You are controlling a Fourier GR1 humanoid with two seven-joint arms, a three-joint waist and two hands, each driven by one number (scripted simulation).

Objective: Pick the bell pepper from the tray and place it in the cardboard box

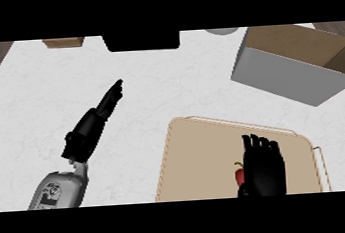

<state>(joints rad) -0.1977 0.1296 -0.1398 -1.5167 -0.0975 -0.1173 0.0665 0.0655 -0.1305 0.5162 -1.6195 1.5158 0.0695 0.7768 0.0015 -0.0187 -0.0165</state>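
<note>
On the pale counter (131, 116) the tray (200, 157) holds the bell pepper (241, 176) just left of my right hand (264, 165), fingers straight and empty, nearer than my open left hand (95, 124); cardboard box (294, 63) lies beyond.

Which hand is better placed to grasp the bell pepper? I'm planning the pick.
The right hand: it is over the tray, right beside the bell pepper. The left hand is over bare counter, off the tray's left side.
</note>
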